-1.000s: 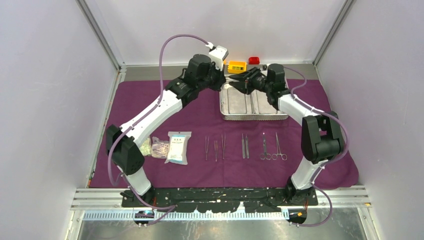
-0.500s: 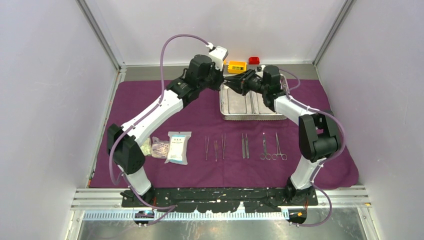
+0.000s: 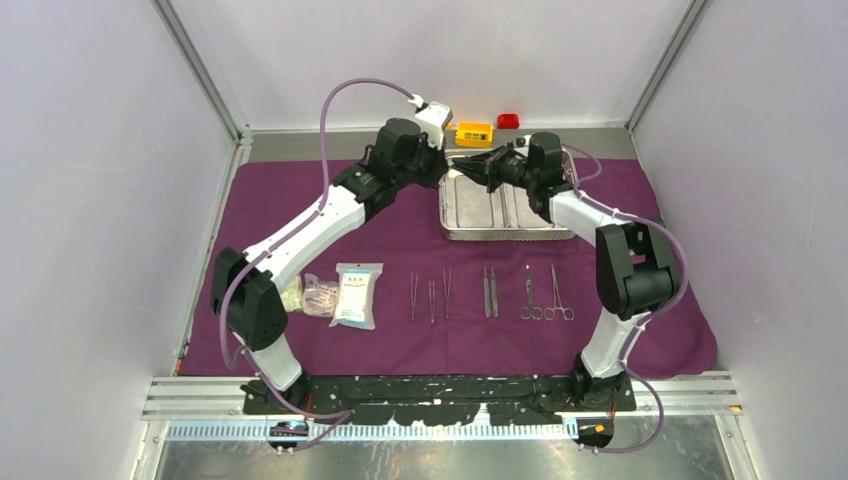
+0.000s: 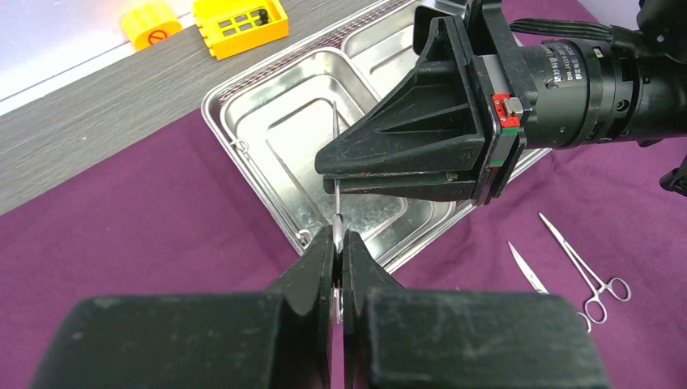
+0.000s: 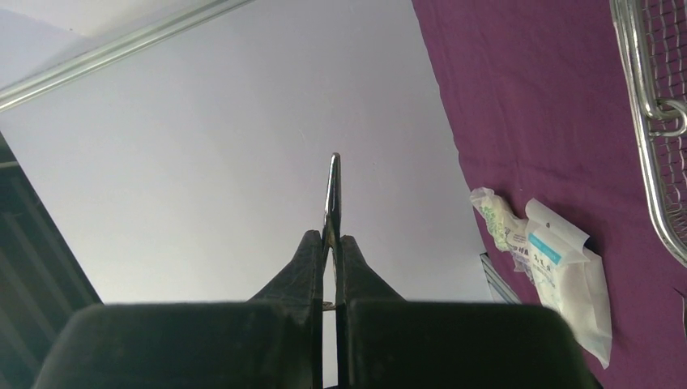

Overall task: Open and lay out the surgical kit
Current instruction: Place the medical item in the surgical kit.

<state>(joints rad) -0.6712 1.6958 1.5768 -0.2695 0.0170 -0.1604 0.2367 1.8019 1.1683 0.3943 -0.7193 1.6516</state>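
Over the far left corner of the steel tray, my two grippers meet tip to tip. The left gripper is shut on one end of a thin steel instrument; which kind, I cannot tell. The right gripper is shut on the same instrument, whose tip sticks out past its fingers. In the top view the left gripper and the right gripper almost touch. Tweezers, scissors and a clamp lie in a row on the purple cloth. Sealed packets lie to their left.
A yellow brick and a red brick sit on the grey strip beyond the cloth. From the left wrist, the yellow brick and an orange piece show behind the tray. Walls close in on both sides.
The right gripper has stayed at the left gripper's tip and shut on the instrument it holds. The left gripper has stayed shut and barely moved.
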